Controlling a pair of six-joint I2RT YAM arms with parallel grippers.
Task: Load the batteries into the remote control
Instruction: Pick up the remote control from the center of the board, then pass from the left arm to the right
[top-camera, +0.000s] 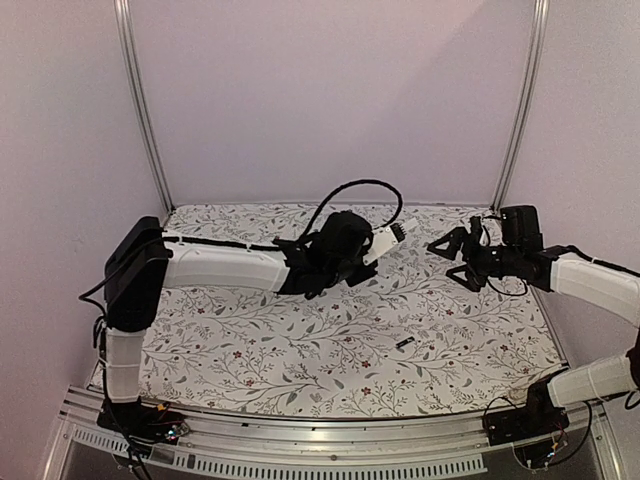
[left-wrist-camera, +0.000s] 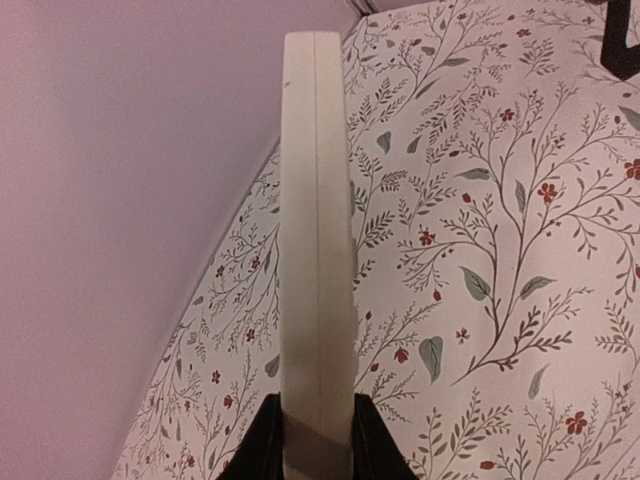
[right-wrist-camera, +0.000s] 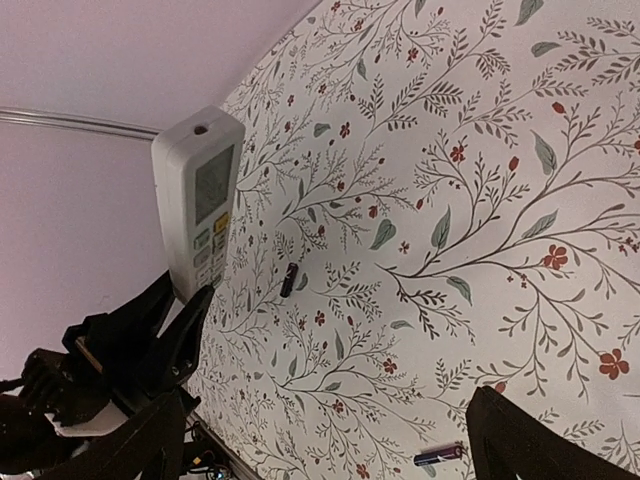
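Floral cloth covers the desk (top-camera: 250, 340), with plain pale walls behind, and your left claw (top-camera: 362, 252) has the remote control (top-camera: 386, 238) lifted off that surface toward the back. It is clamped on the remote's lower end, so most of the body juts out free beyond the fingers (left-wrist-camera: 262, 448). Your right claw (top-camera: 448, 257) hangs just to the right of the remote, jaws wide apart with nothing between them. In the right wrist view the first battery (right-wrist-camera: 288, 280) lies loose on the cloth below the remote, and the second battery (right-wrist-camera: 440, 455) lies well apart from it near the bottom edge. Expect the remote to be light, stiff, hollow plastic with a smooth shell. Held by one end like this, it will likely pivot in the grip if you push on the far end, so press gently and in line with the fingers. Its button face is turned toward the right wrist camera, so you cannot see the battery bay from here. Each battery should be hard, slick and quick to roll at a nudge, so come straight down and pinch it across its middle, jaws square to its length
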